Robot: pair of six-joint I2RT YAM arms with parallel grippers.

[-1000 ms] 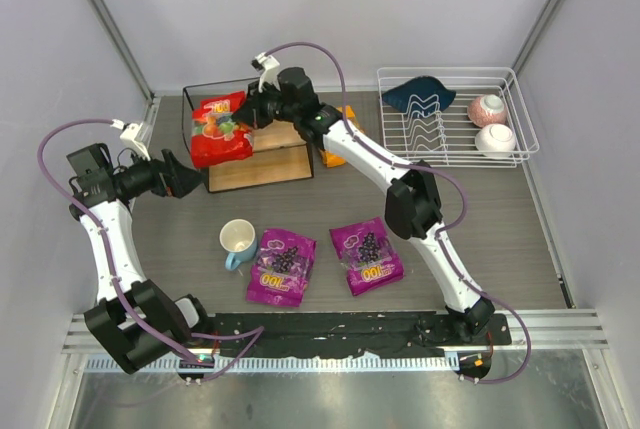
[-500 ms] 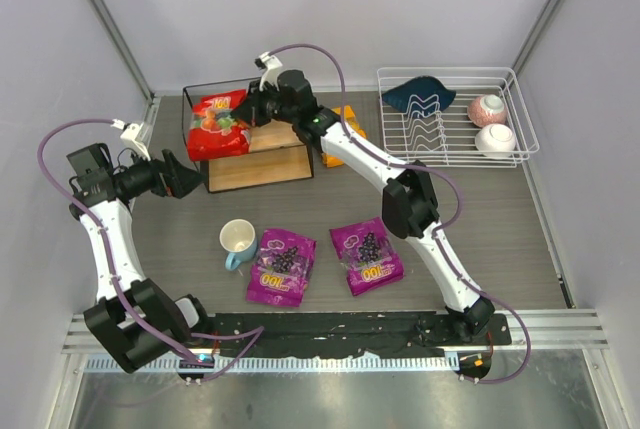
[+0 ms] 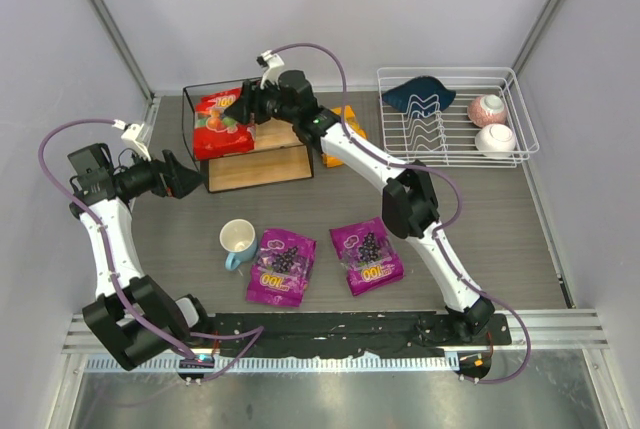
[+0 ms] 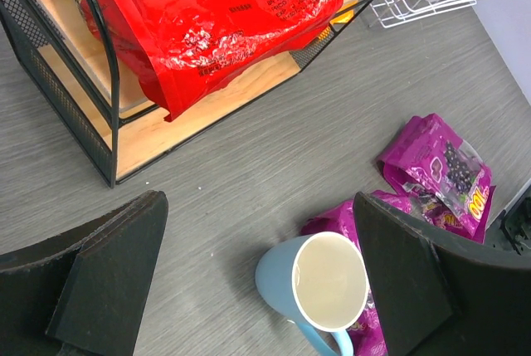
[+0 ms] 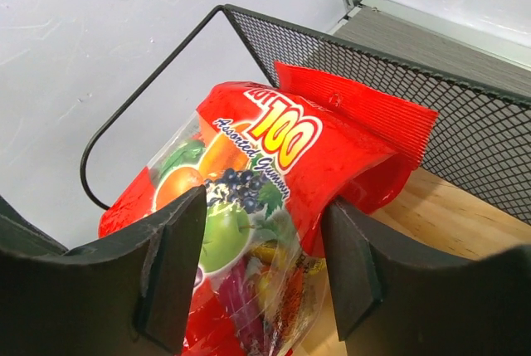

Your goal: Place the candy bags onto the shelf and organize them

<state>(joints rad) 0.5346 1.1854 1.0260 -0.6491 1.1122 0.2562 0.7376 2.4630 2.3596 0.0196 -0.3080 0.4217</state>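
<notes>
The red candy bag [image 3: 220,121] [image 5: 265,165] lies on the left of the top board of the shelf [image 3: 282,137], its front end hanging over the edge [image 4: 216,16]. My right gripper [image 3: 246,109] [image 5: 264,207] is open over the shelf, its fingers standing either side of the bag's near end. Two purple bags [image 3: 281,266] [image 3: 367,255] lie flat on the table in front. An orange-yellow bag [image 3: 331,156] lies to the right of the shelf, partly hidden by the right arm. My left gripper [image 3: 186,177] [image 4: 257,207] hangs open and empty left of the shelf.
A blue mug [image 3: 238,239] [image 4: 319,281] stands left of the purple bags. A white wire dish rack [image 3: 452,139] at the back right holds two bowls [image 3: 488,109] and a dark blue cloth [image 3: 418,94]. The shelf's lower board [image 3: 262,169] is bare.
My right gripper moved the red bag slightly back on the shelf's top board, then its jaws opened. The left arm has stayed still.
</notes>
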